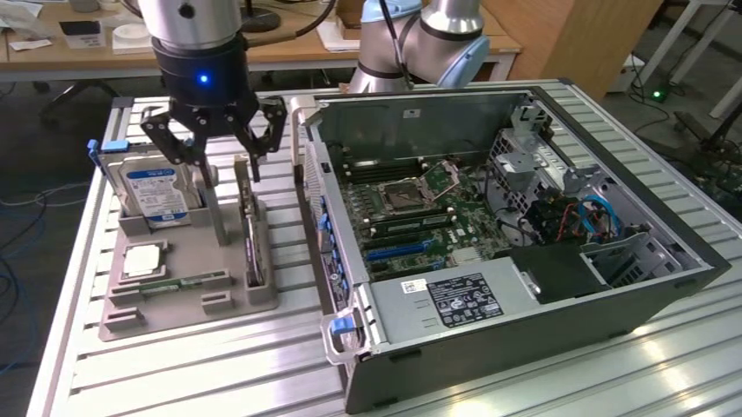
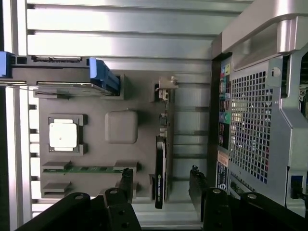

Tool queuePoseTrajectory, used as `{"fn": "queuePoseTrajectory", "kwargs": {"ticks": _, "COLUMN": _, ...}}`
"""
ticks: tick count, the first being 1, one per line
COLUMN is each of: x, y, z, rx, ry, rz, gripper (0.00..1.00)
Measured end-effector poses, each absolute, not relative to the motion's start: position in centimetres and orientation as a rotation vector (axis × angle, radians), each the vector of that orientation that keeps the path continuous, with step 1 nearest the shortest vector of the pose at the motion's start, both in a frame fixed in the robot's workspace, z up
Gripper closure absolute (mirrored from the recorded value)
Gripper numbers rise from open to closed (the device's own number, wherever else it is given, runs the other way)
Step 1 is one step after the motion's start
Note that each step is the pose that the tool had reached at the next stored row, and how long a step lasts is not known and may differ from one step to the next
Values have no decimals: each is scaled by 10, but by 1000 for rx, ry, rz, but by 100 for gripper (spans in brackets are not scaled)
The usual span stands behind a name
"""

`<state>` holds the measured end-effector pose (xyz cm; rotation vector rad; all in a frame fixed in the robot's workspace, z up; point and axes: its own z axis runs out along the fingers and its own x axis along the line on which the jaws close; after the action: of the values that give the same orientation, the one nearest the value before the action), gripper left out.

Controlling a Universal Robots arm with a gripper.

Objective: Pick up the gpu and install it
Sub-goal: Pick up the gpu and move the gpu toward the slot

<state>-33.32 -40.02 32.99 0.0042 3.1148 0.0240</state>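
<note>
The gpu (image 1: 249, 233) stands on edge in a slot of the grey holder (image 1: 232, 306), a thin dark card with a pale metal bracket (image 2: 166, 84) at its far end. In the wrist view the gpu (image 2: 160, 166) appears edge-on as a narrow dark strip. My gripper (image 1: 224, 159) hangs open above the holder, over the card's far end and apart from it. In the wrist view the gripper (image 2: 160, 174) straddles the card's line, with one black finger (image 2: 126, 179) on each side and nothing gripped.
The holder also carries a silver hard drive (image 1: 156, 195) with a blue label, a square processor (image 1: 142, 259) and a narrow green memory stick (image 1: 186, 282). The open computer case (image 1: 545, 287) lies on the exterior view's right, its motherboard (image 1: 412, 208) exposed. All of it rests on a slatted metal table (image 1: 174, 373).
</note>
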Motion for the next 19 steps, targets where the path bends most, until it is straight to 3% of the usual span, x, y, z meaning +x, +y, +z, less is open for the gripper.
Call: {"fn": "queuePoseTrajectory", "kwargs": {"ticks": 19, "x": -333, "y": -405, "z": 322, "rx": 2, "ry": 3111, "rz": 20, "gripper": 41}}
